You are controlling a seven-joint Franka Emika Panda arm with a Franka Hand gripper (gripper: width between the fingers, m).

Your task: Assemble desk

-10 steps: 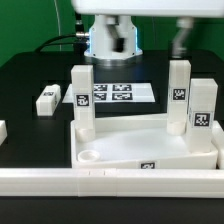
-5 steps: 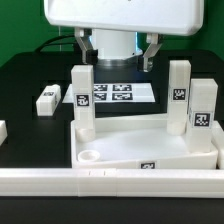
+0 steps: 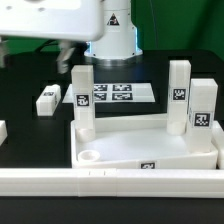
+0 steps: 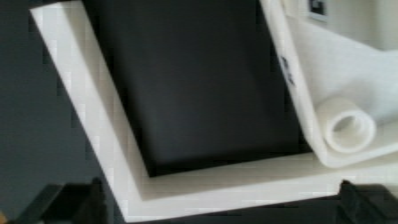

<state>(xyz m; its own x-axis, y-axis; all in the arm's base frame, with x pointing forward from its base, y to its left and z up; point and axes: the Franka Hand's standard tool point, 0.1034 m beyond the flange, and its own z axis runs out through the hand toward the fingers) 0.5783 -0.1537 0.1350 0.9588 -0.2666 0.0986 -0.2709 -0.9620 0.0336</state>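
Desk top sits near-centre on the black table, rim up, against the white front rail. Three legs stand upright in it: one left, two right. A fourth leg lies loose at far left; another white piece pokes in at the left edge. One empty round socket shows at the top's near-left corner. Marker board lies flat behind. Versus half a second ago, the arm has swung left; gripper blurred, spread wide, holding nothing. Wrist view: rail corner, socket.
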